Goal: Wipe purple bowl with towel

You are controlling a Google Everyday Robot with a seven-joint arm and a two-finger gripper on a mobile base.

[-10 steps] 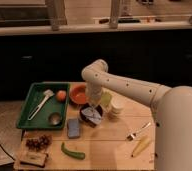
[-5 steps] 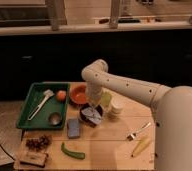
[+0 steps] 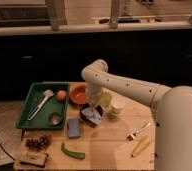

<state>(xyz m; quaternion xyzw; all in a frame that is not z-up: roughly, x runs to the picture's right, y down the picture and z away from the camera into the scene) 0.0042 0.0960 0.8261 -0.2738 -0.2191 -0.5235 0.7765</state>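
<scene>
The purple bowl (image 3: 90, 120) is small and dark and stands near the middle of the wooden table (image 3: 109, 145), just right of a blue sponge. My gripper (image 3: 94, 108) reaches down from the white arm (image 3: 124, 86) and sits right over the bowl, partly hiding it. A pale patch (image 3: 92, 114) shows in the bowl under the gripper; it may be the towel, but I cannot tell.
A green tray (image 3: 36, 95) at the left holds a utensil, an orange fruit (image 3: 61, 95) and a small metal cup. An orange bowl (image 3: 79, 94), a yellowish cup (image 3: 106, 99) and a white cup (image 3: 114, 108) stand close by. A blue sponge (image 3: 73, 128), green pepper (image 3: 72, 151), grapes (image 3: 38, 143), fork (image 3: 138, 131) and banana (image 3: 141, 146) lie in front.
</scene>
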